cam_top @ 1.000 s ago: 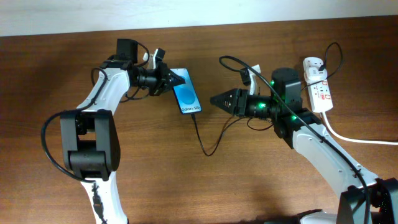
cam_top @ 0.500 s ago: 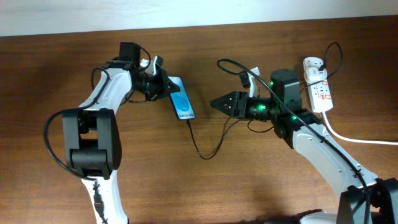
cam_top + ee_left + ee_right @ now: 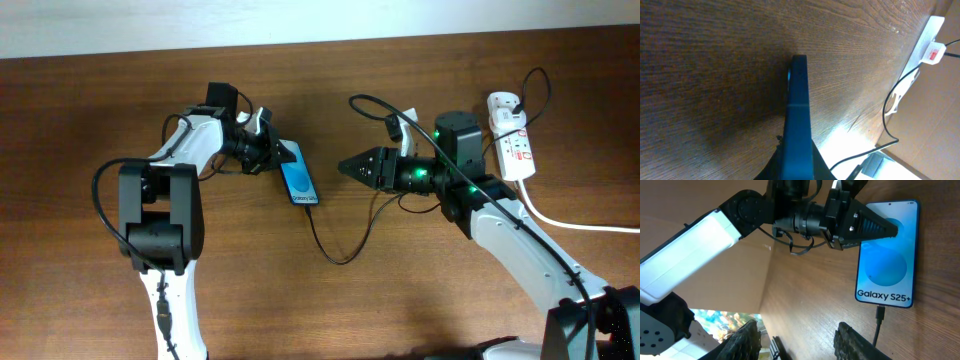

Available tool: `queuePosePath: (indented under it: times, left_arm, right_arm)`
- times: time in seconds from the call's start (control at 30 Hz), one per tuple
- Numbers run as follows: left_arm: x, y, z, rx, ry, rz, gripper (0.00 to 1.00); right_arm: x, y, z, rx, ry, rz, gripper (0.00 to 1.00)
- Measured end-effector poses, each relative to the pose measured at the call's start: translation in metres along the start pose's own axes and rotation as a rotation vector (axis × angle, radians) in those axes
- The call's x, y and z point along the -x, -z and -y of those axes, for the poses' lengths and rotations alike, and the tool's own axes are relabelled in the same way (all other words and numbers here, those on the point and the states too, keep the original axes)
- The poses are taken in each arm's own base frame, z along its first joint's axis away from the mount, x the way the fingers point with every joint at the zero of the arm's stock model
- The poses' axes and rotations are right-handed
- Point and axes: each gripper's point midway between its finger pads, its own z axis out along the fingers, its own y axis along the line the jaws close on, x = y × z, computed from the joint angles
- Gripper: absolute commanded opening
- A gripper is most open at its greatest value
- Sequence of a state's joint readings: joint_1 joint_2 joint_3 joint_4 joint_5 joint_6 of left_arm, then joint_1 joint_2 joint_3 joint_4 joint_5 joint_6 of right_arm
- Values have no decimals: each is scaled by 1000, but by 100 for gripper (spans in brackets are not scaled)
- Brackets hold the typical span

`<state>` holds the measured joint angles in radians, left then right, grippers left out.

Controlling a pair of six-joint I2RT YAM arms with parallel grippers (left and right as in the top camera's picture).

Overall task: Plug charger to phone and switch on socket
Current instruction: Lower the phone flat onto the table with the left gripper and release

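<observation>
The phone [image 3: 300, 179] has a bright blue screen and lies slantwise on the wood, somewhat turned onto one side. My left gripper [image 3: 277, 156] is shut on its upper end. In the left wrist view the phone [image 3: 797, 115] runs edge-on out of the closed gripper [image 3: 796, 167]. The thin black charger [image 3: 337, 252] loops across the table, and its connector [image 3: 880, 314] sits at the bottom edge of the phone [image 3: 887, 255]. To the right of the phone my right gripper [image 3: 345, 165] stands open with nothing in it. The white socket [image 3: 510, 135] lies at the far right.
A thick white cord [image 3: 580, 222] leaves the socket toward the right edge. The wall meets the table along the back. In the left wrist view the socket [image 3: 926, 42] shows far off. The right wrist view shows the left gripper [image 3: 875, 228] on the phone's top.
The left arm has folded inward and swung its gripper, turning the phone and carrying it slightly toward the front; the charger loop has shifted with it. The right arm stays still.
</observation>
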<state>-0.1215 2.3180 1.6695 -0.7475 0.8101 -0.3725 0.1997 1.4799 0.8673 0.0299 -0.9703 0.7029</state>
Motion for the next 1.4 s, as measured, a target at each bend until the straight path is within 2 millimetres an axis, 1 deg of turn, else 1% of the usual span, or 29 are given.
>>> queuePosePath:
  times: [0.17,0.43,0.7,0.8,1.07,1.4]
  left_arm:
    - [0,0,-2,9,-1,2,27]
    - [-3,0,-7,37,15,-5,41]
    - [-8,2,-10,64,43,-25,44]
    - [-9,7,-15,116,61,-28,45]
    - [-2,23,-32,308,69,11,48]
    - [-1,24,-36,435,31,34,48]
  right_arm:
    - [0,0,0,0,0,0,52]
    - [0,0,0,0,0,0,52]
    - [0,0,0,0,1,0,52]
    - [0,0,0,-1,1,0,52]
    - [0,0,1,-3,4,3,52]
    - [0,0,1,-4,3,3,52]
